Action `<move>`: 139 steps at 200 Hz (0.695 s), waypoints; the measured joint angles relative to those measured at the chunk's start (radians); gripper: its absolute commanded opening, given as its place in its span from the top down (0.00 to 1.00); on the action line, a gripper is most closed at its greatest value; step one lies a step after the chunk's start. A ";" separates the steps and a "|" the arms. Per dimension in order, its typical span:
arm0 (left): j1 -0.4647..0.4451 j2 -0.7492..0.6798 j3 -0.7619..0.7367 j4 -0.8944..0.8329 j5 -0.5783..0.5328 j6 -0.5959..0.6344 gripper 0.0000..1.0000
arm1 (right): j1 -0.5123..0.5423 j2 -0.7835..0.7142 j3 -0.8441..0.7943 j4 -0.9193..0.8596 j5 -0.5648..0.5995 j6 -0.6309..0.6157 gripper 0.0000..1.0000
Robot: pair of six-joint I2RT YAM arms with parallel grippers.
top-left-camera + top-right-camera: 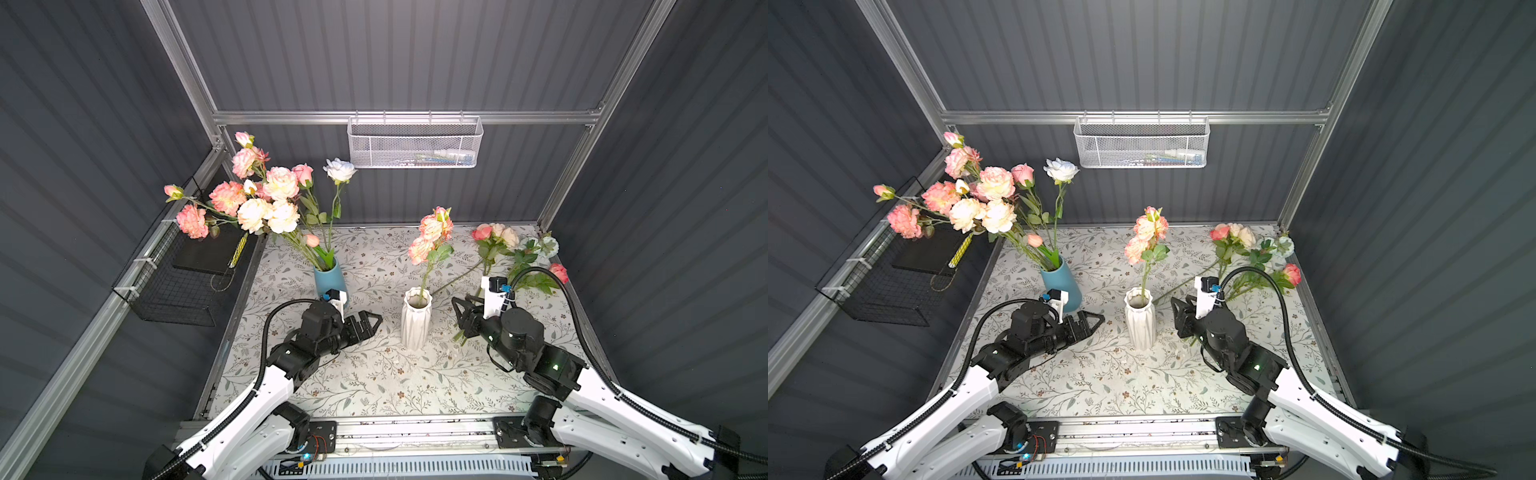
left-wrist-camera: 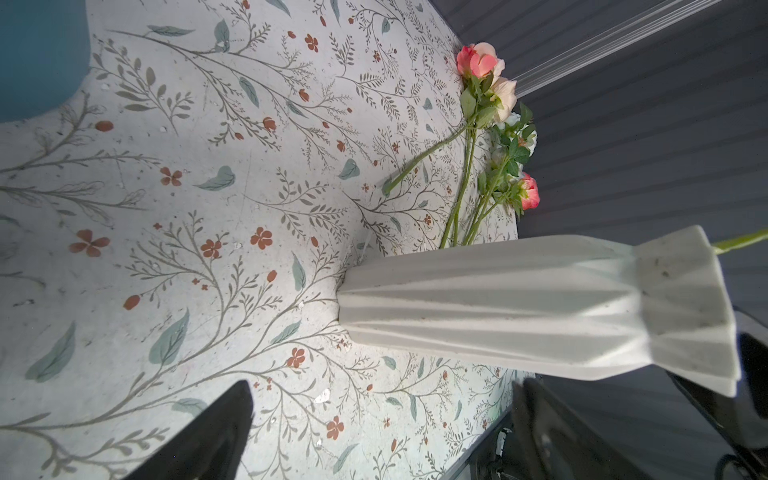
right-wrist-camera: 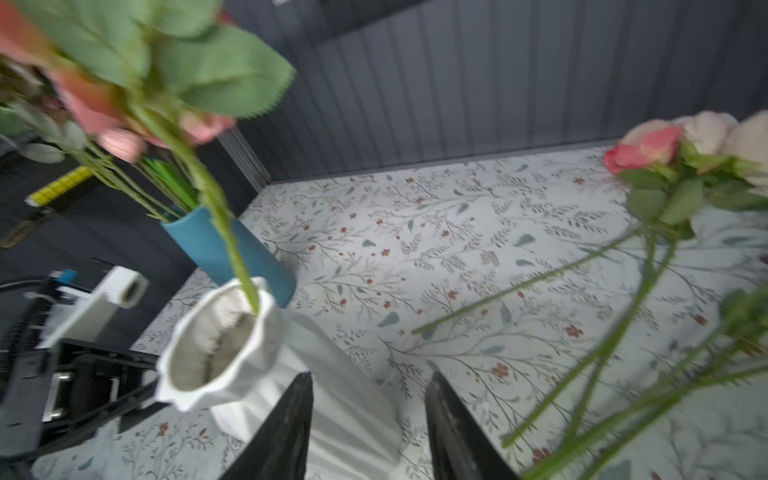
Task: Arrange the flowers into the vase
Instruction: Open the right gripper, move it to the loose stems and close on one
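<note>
left gripper jaws apart, empty | right gripper jaws apart, seemingly empty (view blurred) | white vase holds one peach flower

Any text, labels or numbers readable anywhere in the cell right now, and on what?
No text can be read.
Yellow strip in the black wire basket: markings too small to read.
Items in the white mesh basket: too blurred to read.

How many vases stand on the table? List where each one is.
2. The blue vase stands toward the left, full of flowers; the white vase stands mid-table, holding one stem. None seems hidden.
</note>
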 measured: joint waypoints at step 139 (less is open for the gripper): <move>0.000 -0.010 0.000 -0.030 -0.018 0.031 0.00 | -0.682 0.835 0.379 -0.160 -0.249 0.088 0.70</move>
